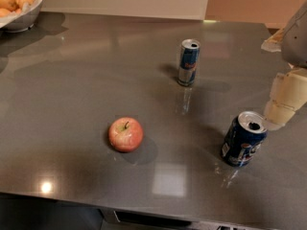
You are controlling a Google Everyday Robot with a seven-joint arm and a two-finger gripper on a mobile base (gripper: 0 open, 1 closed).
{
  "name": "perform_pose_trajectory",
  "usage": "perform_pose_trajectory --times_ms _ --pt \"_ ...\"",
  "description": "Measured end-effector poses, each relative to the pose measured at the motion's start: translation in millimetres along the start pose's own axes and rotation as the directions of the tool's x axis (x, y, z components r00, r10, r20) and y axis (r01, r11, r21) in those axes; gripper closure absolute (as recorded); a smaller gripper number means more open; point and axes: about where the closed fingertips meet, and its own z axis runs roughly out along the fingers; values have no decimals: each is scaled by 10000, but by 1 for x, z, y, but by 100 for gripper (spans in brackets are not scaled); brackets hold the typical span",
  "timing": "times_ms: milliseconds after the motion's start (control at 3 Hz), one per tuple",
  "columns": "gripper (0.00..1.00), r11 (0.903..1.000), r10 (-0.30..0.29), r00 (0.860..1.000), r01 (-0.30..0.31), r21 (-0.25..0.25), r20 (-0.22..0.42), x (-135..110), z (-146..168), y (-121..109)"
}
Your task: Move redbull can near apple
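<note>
The redbull can [188, 62] stands upright on the grey table [72, 80], right of centre toward the back. It is slim, blue and silver, with an opened silver top. The apple [125, 134] is red-pink with a short stem and sits in front of the can and to its left, well apart from it. My gripper [282, 110] hangs in from the right edge, cream-coloured. It is to the right of the redbull can and nearer the front, and it holds nothing that I can see.
A wider dark blue Pepsi can [243, 139] stands opened just below and left of the gripper, close to it. A white bowl [21, 14] of orange-yellow fruit sits at the back left corner. The table's front edge runs along the bottom.
</note>
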Motion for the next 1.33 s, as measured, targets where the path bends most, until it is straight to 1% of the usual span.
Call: perform_pose_trajectory --times_ms 333,667,1000,1333 --pt "0 10000 -4 10000 3 21 11 0 0 -1" --pt "0 9999 1 9998 -4 167 189 -8 2 -18" --pt "0 9995 292 9973 -301 124 667 -18 10 -41" --pt "0 9974 671 9898 -700 190 1258 -28 21 -68"
